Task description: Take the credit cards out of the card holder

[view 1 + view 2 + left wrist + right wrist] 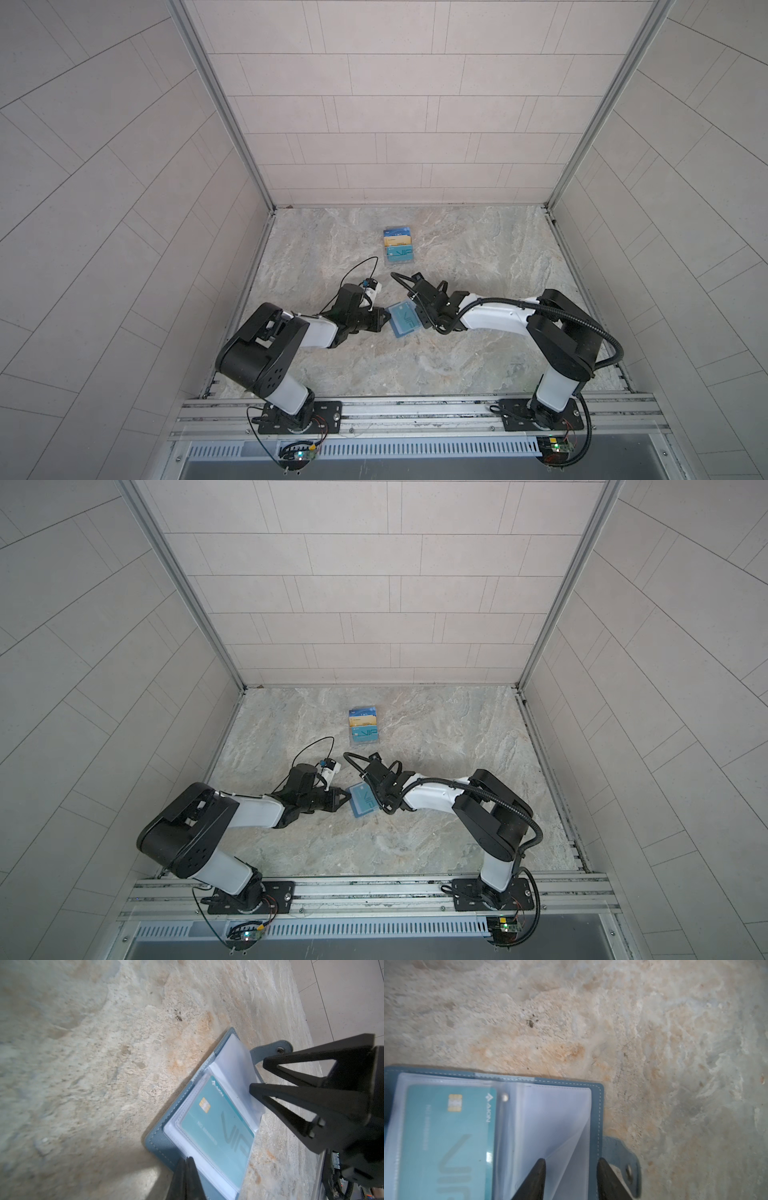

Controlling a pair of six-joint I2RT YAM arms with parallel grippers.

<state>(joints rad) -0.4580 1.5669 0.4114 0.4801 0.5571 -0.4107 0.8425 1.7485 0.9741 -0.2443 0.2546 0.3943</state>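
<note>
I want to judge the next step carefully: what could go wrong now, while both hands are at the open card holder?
1. The right hand, open, sits over an empty clear sleeve, not over the teal card; closing there may pinch only plastic.
2. The shut left hand presses just one edge of the card holder, so a pull might drag or turn it.

Both top views stare steeply down from high over the near rail toward the far wall, taking in the whole table, while the wrist cameras peer in close from left and right at the open card holder, the patch all four share.
</note>
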